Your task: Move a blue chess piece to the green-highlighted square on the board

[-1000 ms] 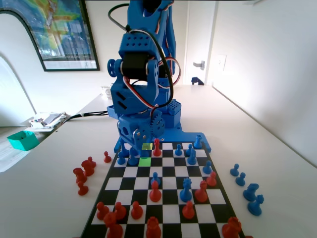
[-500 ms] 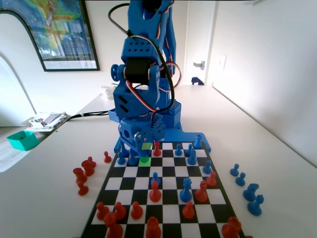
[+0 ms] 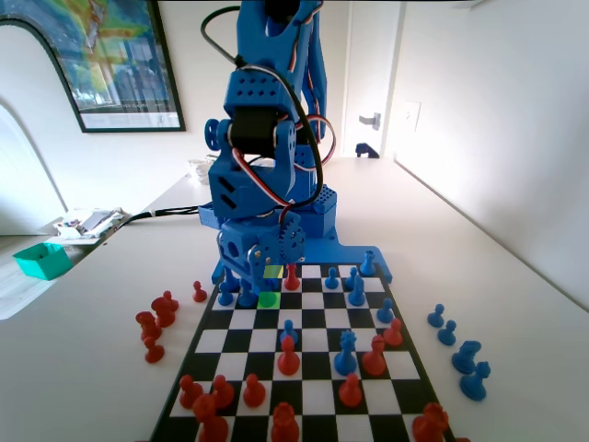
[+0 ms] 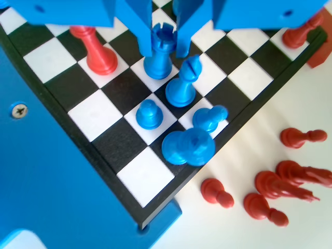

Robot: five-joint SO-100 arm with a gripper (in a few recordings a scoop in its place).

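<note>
In the wrist view my gripper (image 4: 164, 52) hangs low over the board (image 4: 98, 111), its jaws closed against both sides of a blue chess piece (image 4: 158, 59) with a notched top. That piece stands upright with its base on a white square. In the fixed view the gripper (image 3: 262, 290) is down at the green-highlighted square (image 3: 270, 299), which it partly covers. The paler yellow square (image 3: 273, 272) lies just behind it, and the held piece is on the green square under the gripper.
Close by the held piece stand a slotted blue piece (image 4: 181, 85), two blue pawns (image 4: 149, 114) (image 4: 210, 118), a bigger blue piece (image 4: 188, 147) and a red piece (image 4: 96, 49). Red pieces (image 3: 156, 318) lie off the board's left, blue ones (image 3: 460, 345) off its right.
The arm has tilted forward and the gripper has sunk lower onto the green square, covering more of it. The other pieces have not moved.
</note>
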